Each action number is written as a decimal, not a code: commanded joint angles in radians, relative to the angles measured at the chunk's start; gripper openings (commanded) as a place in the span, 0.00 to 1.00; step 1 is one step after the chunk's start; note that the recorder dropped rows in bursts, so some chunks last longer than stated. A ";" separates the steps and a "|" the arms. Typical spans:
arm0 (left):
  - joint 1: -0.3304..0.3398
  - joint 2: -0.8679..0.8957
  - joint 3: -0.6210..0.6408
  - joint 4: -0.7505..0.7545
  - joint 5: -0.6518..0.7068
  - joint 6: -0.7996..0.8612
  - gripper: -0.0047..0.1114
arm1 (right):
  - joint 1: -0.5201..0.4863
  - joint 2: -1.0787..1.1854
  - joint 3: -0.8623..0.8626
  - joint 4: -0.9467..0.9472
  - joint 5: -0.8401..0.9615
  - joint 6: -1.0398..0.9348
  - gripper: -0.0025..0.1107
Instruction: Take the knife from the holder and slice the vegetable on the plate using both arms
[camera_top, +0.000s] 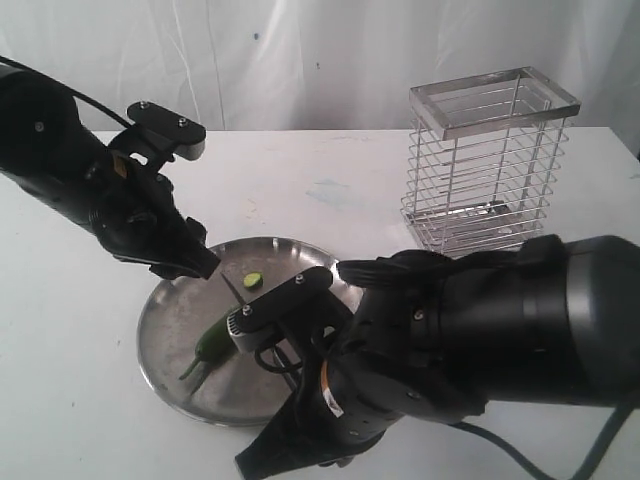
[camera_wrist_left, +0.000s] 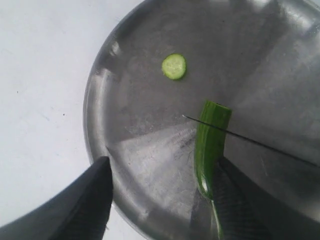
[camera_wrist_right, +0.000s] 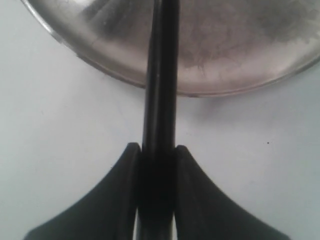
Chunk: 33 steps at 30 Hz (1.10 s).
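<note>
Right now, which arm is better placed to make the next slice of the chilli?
The right. Its gripper is shut on the knife, whose blade lies across the vegetable near its cut end. The left gripper is open, fingers straddling the vegetable on the plate, placed to steady it.

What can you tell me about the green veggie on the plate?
The vegetable is a slim, shiny green chilli lying flat on the steel plate. One end is cut flat and shows paler green inside; the other narrows to a thin stem. A round slice already cut from it lies apart, further along the plate. The knife, a thin dark blade, crosses it just behind the cut end. The left gripper is open around it, one finger right beside it.
</note>
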<state>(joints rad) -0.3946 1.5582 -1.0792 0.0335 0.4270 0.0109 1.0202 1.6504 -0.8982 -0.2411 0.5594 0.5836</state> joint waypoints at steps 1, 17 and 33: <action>0.005 -0.010 0.043 -0.007 -0.042 -0.019 0.57 | 0.008 0.012 0.004 0.002 -0.020 0.002 0.02; 0.003 -0.010 0.073 -0.062 -0.103 -0.019 0.57 | -0.040 0.017 0.002 -0.051 -0.065 0.012 0.02; 0.003 -0.010 0.073 -0.130 -0.175 -0.011 0.57 | -0.055 0.090 -0.045 -0.041 -0.103 0.008 0.02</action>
<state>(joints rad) -0.3946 1.5576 -1.0125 -0.0841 0.2465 0.0000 0.9699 1.7332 -0.9232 -0.2765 0.4691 0.5907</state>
